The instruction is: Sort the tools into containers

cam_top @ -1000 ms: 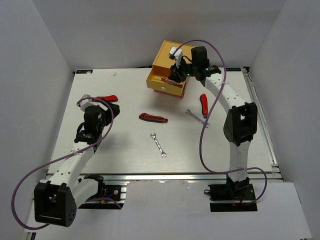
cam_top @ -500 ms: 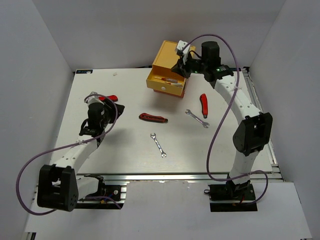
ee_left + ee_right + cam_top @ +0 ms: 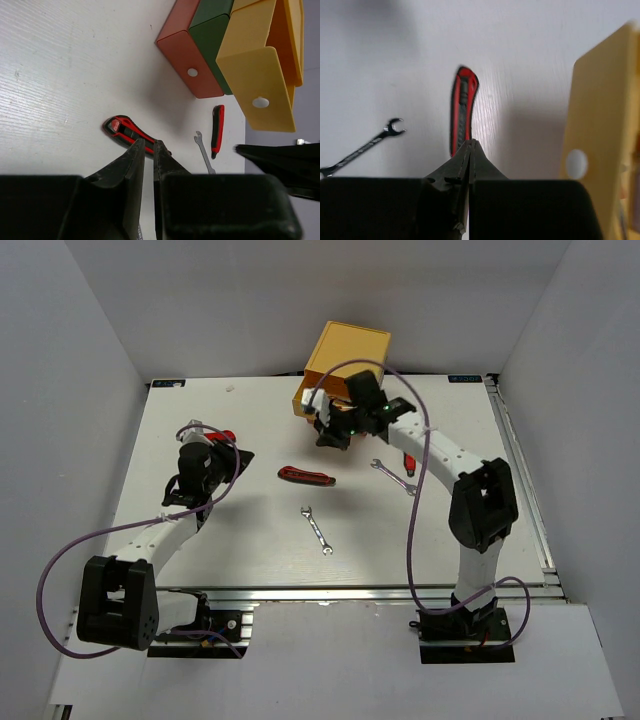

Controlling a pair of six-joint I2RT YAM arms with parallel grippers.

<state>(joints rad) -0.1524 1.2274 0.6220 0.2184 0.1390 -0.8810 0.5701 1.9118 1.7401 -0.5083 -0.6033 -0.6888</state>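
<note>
White wood-grain worktop (image 3: 250, 540) boxed in by plain grey walls (image 3: 250, 300), strewn with wrench (image 3: 316, 529) and knife (image 3: 306, 476); left gripper (image 3: 150, 145) closed to a slit, right gripper (image 3: 470, 145) pinched together near yellow drawer (image 3: 595, 125).

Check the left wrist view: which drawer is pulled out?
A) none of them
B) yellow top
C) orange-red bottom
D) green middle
B: the yellow drawer juts well forward of the stack, its open inside showing behind the front panel, while the green drawer and the orange-red drawer sit pushed in.
</note>
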